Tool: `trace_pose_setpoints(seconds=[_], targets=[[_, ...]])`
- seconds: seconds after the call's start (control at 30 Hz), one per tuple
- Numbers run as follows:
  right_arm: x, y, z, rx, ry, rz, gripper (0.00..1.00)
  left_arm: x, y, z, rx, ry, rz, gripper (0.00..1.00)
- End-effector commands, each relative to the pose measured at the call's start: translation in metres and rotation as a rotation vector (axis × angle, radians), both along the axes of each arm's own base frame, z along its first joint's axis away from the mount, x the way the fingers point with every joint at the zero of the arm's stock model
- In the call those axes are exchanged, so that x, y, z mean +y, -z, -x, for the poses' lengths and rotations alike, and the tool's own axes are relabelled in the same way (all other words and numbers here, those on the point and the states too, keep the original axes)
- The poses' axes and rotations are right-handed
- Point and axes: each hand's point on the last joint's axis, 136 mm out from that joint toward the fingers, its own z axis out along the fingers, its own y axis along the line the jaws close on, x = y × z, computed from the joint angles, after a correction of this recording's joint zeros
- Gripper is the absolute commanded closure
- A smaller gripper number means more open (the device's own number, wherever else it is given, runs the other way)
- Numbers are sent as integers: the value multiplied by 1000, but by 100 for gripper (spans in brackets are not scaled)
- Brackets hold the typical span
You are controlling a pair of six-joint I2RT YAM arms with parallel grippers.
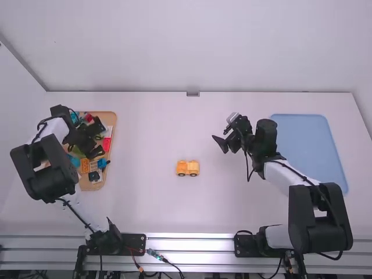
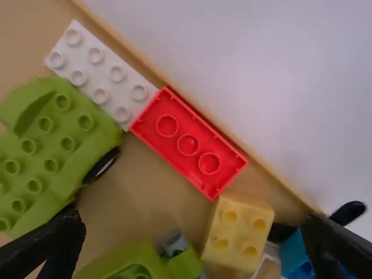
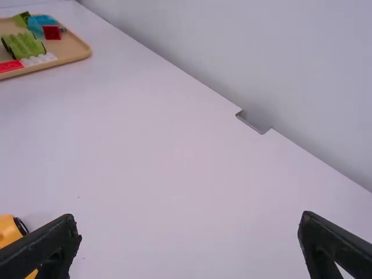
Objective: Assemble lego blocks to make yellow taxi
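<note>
White flat counter (image 1: 145, 209). On it, right side, pale-blue rectangular mat (image 1: 308, 139); left side, tan tray (image 1: 114, 125) of loose plastic blocks. Left tool (image 2: 195, 221) spread above tray; right tool (image 3: 189, 224) also spread, right of the taxi. Orange-yellow wheeled block taxi (image 1: 188, 168) stands mid-counter. Wheeled body looks built; top piece probably remains. Pale-yellow studded brick (image 2: 239, 229), in tray, seems a candidate.

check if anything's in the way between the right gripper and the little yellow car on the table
Nothing visible stands between the right gripper and the yellow car; the gripper's fingers are open.
</note>
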Motion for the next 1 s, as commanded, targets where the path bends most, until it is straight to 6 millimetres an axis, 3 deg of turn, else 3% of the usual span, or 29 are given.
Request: trace_pose_setpoints(seconds=[0.0,0.17,0.37,0.63,0.8,0.97], targets=[[0,-5,2,1,3,-17,1,-3,13,11,41,0,20,5],[1,-4,3,5,1,-15,1,-4,12,6,12,-14,42,8],[0,-4,3,6,2,-15,1,-9,25,24,75,40,24,3],[0,-4,3,5,1,-15,1,-1,39,30,92,27,-38,7],[0,-4,3,4,2,-15,1,1,38,32,98,22,-40,17],[0,-4,3,5,2,-15,1,-4,38,31,88,29,-15,35]])
